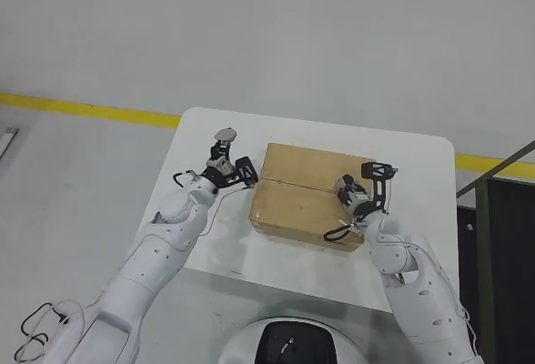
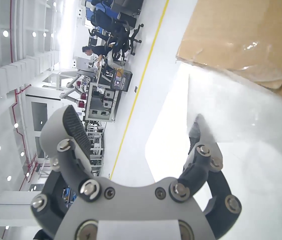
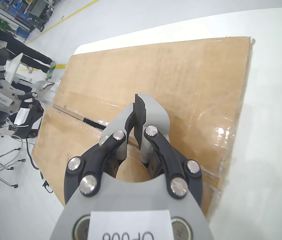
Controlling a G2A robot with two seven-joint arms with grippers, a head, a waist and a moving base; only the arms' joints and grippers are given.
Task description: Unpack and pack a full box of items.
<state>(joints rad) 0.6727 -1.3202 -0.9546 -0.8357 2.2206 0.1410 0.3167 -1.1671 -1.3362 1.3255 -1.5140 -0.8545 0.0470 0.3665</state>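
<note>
Directly beneath right end effector (image 3: 136,109): box (image 3: 181,81).

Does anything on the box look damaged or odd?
Yes. The box is closed, but a dark gap shows where its top flaps meet, and the clear tape lies wrinkled, not flat.

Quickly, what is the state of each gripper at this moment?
Left gripper: open, holding nothing, beside the box.
Right gripper: shut, nothing seen between its jaws, over the box.
</note>
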